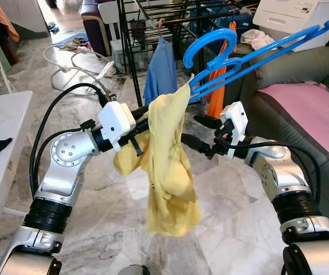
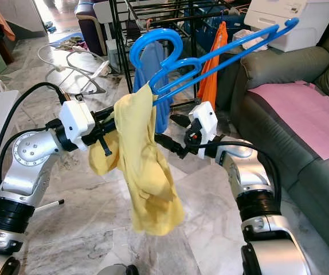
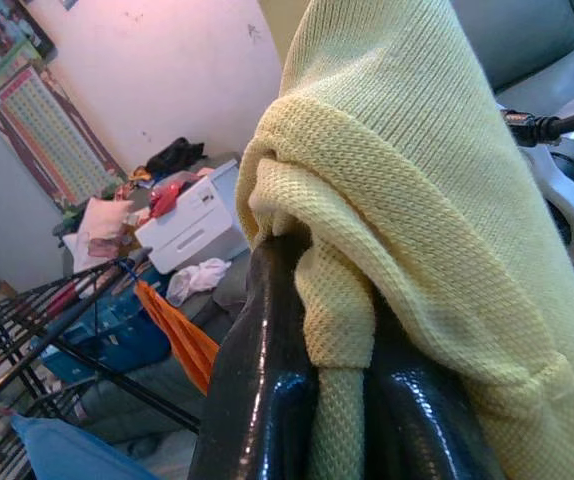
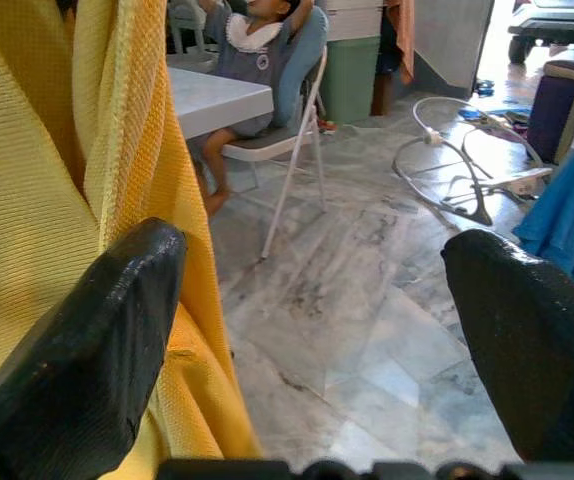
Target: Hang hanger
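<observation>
1. Yellow knit garment (image 1: pixel 167 172) hangs off the blue plastic hanger (image 1: pixel 250 54), draped at the hanger's lower end, bulk of the cloth dangling between the two arms over the marble floor (image 1: pixel 222 195).
2. Left gripper (image 3: pixel 317 400): black fingers pinched tight on a fold of the yellow knit; the left wrist view shows cloth squeezed between them. In the head view it sits at the garment's upper edge, just below the hanger's hook.
3. Right gripper (image 4: pixel 317 330): fingers spread wide, holding nothing; yellow cloth lies against one finger (image 4: pixel 77 330).
4. Hanger's long axis runs diagonally, hook end near the left gripper, far tip up and away to the robot's right, toward the white box (image 1: pixel 302 14).
5. Black metal drying rack (image 1: pixel 147 23) stands ahead, beyond the hanger, with a blue cloth (image 1: pixel 160 71) and an orange cloth (image 1: pixel 219 86) on it; likely the hanging spot.
6. Judgement: left arm is nearer the hook; the hook must travel forward to a rack bar.
7. No readable brands, labels or writing; the wall poster (image 3: pixel 37 120) is too small to read.
</observation>
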`<state>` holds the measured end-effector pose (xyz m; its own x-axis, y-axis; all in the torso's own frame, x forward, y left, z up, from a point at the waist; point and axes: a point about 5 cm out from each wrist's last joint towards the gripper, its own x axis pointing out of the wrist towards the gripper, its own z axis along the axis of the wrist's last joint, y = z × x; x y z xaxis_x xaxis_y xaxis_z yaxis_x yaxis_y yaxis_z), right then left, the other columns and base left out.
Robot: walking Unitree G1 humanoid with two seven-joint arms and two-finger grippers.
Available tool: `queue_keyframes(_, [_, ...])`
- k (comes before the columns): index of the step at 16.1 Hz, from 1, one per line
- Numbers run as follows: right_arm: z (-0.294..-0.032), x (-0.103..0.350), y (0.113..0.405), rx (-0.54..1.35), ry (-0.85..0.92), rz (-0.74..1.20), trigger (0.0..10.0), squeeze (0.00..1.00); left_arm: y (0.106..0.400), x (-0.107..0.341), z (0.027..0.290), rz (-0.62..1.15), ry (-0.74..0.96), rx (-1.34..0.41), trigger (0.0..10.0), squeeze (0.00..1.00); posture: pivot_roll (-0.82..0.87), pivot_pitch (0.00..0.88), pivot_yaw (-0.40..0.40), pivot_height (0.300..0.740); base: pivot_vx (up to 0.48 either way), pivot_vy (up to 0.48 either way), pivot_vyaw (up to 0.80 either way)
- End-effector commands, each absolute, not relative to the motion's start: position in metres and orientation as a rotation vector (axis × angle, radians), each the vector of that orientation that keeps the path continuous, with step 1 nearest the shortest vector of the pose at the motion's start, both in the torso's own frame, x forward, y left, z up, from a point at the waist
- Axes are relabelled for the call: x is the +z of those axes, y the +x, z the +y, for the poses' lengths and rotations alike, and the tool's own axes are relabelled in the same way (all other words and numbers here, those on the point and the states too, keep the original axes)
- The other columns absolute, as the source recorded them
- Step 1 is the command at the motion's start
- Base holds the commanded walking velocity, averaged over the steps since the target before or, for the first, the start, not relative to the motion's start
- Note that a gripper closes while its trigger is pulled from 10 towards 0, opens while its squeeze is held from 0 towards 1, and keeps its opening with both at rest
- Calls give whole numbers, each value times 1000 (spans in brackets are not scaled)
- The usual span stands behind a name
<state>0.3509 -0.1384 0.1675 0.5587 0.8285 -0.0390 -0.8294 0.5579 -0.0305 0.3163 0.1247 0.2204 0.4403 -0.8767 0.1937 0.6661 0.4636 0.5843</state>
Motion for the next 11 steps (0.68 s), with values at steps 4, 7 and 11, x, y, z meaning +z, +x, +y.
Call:
queue_keyframes(4, [-143,176,352,953,-81,-13,10000,0,326,223,135,-531,517,-924,0,0,-51,20,54,740,0,0,0])
queue_keyframes(7, [-146,183,354,918,-93,-46,10000,0,328,221,140,-516,521,-904,0,0,-51,20,54,740,0,0,0])
queue_keyframes(11, [-140,181,353,942,-94,-44,10000,0,326,219,137,-531,521,-923,0,0,-53,23,54,740,0,0,0])
